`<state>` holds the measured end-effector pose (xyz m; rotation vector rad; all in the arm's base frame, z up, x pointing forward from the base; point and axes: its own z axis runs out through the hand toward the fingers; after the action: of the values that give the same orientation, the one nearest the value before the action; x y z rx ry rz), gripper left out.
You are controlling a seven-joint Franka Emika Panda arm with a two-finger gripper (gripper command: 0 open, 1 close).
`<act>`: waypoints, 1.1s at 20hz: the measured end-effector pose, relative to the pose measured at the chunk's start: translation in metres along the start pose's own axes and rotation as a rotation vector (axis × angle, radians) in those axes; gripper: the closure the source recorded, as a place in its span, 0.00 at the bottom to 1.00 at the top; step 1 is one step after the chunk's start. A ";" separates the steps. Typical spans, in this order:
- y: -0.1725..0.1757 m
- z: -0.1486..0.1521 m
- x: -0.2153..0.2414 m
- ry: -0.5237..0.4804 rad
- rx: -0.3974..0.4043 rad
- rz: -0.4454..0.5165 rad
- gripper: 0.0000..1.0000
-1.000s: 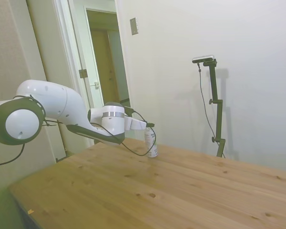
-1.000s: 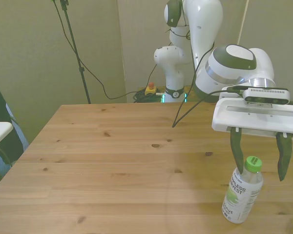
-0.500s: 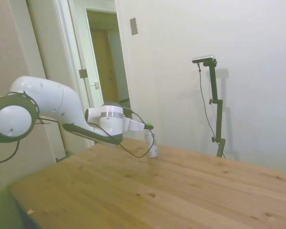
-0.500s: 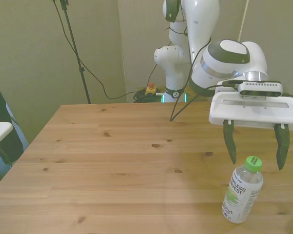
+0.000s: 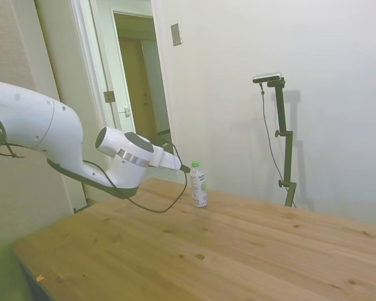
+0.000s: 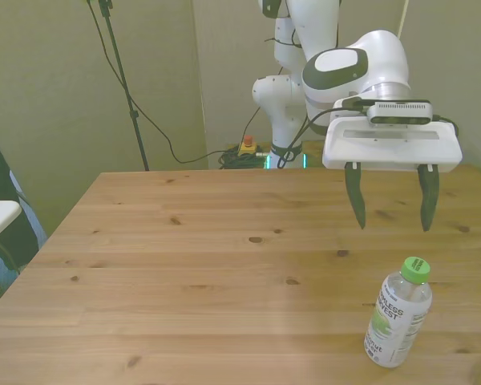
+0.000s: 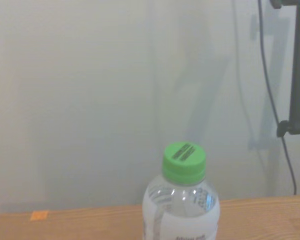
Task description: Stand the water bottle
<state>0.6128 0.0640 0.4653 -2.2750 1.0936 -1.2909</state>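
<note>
While the water bottle (image 6: pixel 398 323) stands near the table (image 6: pixel 184 273) edge, the gripper (image 6: pixel 390 216) hangs spread, apart.

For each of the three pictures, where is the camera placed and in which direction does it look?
Side view: off one side of the table; shows the arm and the upright bottle.
Front view: across the table, facing the robot's base; shows the open gripper apart from the bottle.
Wrist view: on the wrist, looking at the bottle's green cap and the wall.
All three show the bottle.
</note>
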 end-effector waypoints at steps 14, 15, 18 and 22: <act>0.008 -0.074 -0.031 -0.307 -0.154 -0.054 0.00; 0.010 -0.081 -0.023 -0.336 -0.168 -0.052 0.00; 0.027 -0.097 -0.001 -0.389 -0.217 -0.063 0.00; 0.050 -0.108 -0.014 -0.446 -0.267 -0.079 0.00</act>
<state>0.4952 0.0522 0.4867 -2.6459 1.0674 -0.6336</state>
